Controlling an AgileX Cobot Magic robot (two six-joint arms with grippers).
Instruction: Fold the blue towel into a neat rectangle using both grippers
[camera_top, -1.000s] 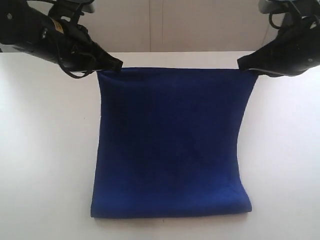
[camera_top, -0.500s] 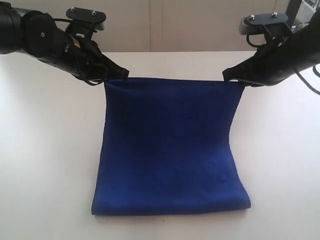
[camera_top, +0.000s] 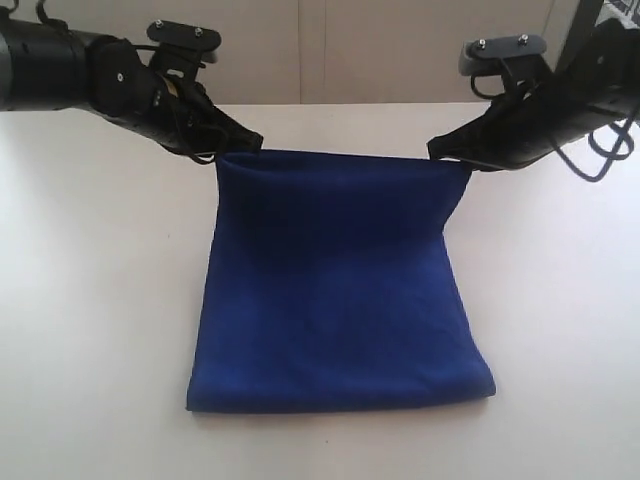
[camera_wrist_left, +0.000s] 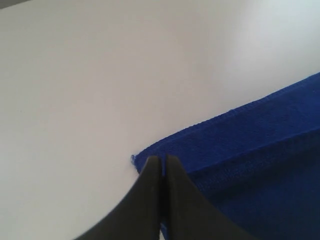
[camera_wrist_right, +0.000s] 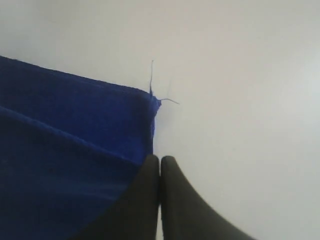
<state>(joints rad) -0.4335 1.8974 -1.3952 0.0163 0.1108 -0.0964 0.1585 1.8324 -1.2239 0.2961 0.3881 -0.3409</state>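
**First fold: upper layer held over the lower**

Your left pincer (camera_top: 250, 143) and right pincer (camera_top: 440, 152) are each clamped shut on one far corner of the blue towel (camera_top: 335, 290). They hold that edge stretched between them, raised off the worktop (camera_top: 90, 300). The near end lies flat and rounds into a crease, so the cloth appears doubled: a lower layer on the worktop and an upper layer sloping up to your grips. In the wrist views each closed tip sits close over a lower-layer corner, one bearing a loose thread (camera_wrist_right: 151, 75). Judged done: crease formed, edges nearly matched. Judged left: lay the held edge down, release, then make any further fold the neat rectangle needs.
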